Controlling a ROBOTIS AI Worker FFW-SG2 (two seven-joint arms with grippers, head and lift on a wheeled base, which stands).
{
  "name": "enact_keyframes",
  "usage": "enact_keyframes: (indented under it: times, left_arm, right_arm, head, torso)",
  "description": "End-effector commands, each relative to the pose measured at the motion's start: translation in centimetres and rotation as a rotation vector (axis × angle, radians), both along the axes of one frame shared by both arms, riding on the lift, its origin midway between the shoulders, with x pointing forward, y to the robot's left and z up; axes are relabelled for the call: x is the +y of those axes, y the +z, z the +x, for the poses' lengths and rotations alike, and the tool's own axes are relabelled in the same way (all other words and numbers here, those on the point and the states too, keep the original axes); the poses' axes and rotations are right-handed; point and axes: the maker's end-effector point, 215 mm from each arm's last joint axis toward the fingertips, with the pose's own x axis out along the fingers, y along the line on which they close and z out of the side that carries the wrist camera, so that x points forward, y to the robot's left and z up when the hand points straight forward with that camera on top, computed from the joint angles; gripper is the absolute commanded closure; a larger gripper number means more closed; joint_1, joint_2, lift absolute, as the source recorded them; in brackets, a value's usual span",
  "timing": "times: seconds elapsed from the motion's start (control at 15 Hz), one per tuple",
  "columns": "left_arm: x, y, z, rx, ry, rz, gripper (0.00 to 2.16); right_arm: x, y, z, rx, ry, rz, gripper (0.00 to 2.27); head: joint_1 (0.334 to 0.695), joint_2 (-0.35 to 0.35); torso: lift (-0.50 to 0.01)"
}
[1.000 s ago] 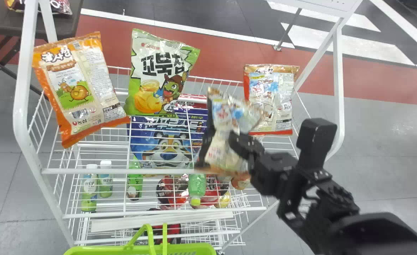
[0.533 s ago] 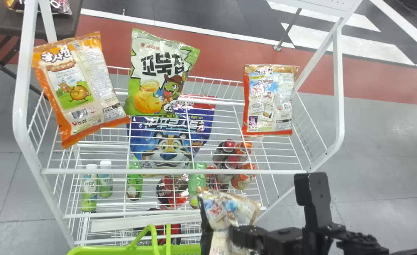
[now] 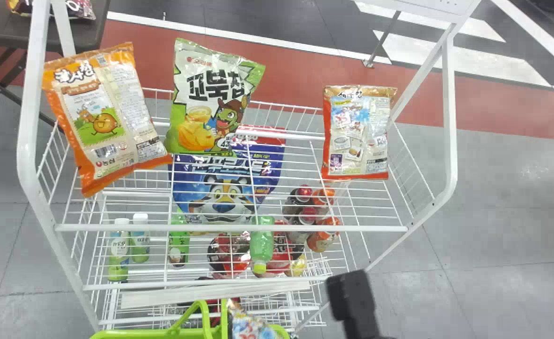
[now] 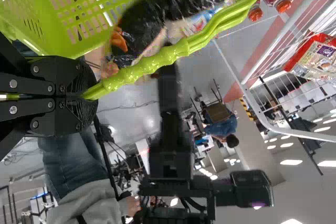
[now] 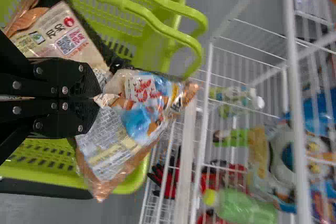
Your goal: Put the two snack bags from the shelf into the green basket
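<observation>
Your left gripper [image 4: 88, 96] is clamped on a handle [image 4: 144, 67] of the green basket [image 3: 142, 334], which sits low at the front of the shelf [image 3: 230, 228]. Its fingers are pressed tight around the grip, and the handle runs out from between them.

At the far left of the head view, you have a dark table [image 3: 86, 33] with a packet [image 3: 77, 9] on it. Next, on the rack's upper level, an orange bag [image 3: 102, 125] leans to one side. Through the wires below it, you can see two white-capped bottles [image 3: 119, 245], side by side.

Further right, a green-and-white bag [image 3: 211, 103] stands on that upper level. A blue bag with a tiger on it [image 3: 225, 188] shows through the wires just below. Lower still, a green bottle [image 3: 262, 245] has its yellow-green cap toward you.

Right of the basket's handles, at its rim, you have the snack bag [image 3: 253, 328], creased and pale-printed. Your right gripper [image 5: 98, 98] is clamped on it, fingertips together with the wrapper pinched between them. The right wrist view puts the bag over the basket; you cannot tell whether the two touch. The black wrist part [image 3: 352, 301] of your right arm is just to the right. Above, near the rack's right end, a red-edged bag [image 3: 357, 134] stands upright.
</observation>
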Motion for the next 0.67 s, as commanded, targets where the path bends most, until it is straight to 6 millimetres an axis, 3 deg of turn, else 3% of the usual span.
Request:
enact_keyframes:
  times: [0.0,0.4,0.47,0.53,0.6]
  left_arm:
    - [0.1,0.1,-0.1,0.000,-0.001,-0.001,1.89]
    - [0.2,0.5,-0.1,-0.006,0.000,-0.009,1.89]
    - [0.2,0.5,-0.2,-0.004,-0.001,-0.008,1.89]
    - [0.2,0.5,-0.2,-0.005,-0.001,-0.008,1.89]
    - [0.2,0.6,-0.2,-0.006,-0.001,-0.008,1.89]
  right_arm:
    - [2.3,-2.0,-1.5,0.052,0.066,-0.008,2.25]
    - [3.5,-6.4,-2.7,0.157,0.099,-0.012,2.22]
    - [3.5,-6.7,-2.6,0.164,0.094,-0.009,1.97]
    - [3.6,-6.7,-2.4,0.170,0.092,0.009,1.22]
    - [3.6,-6.5,-2.0,0.168,0.089,0.028,0.03]
  head:
    - [0.695,-0.350]
    - [0.695,-0.350]
    - [0.695,-0.350]
    - [0.695,-0.350]
    - [0.695,-0.350]
  torso:
    - [-0.010]
    - [-0.010]
    - [-0.010]
    - [-0.010]
    - [-0.010]
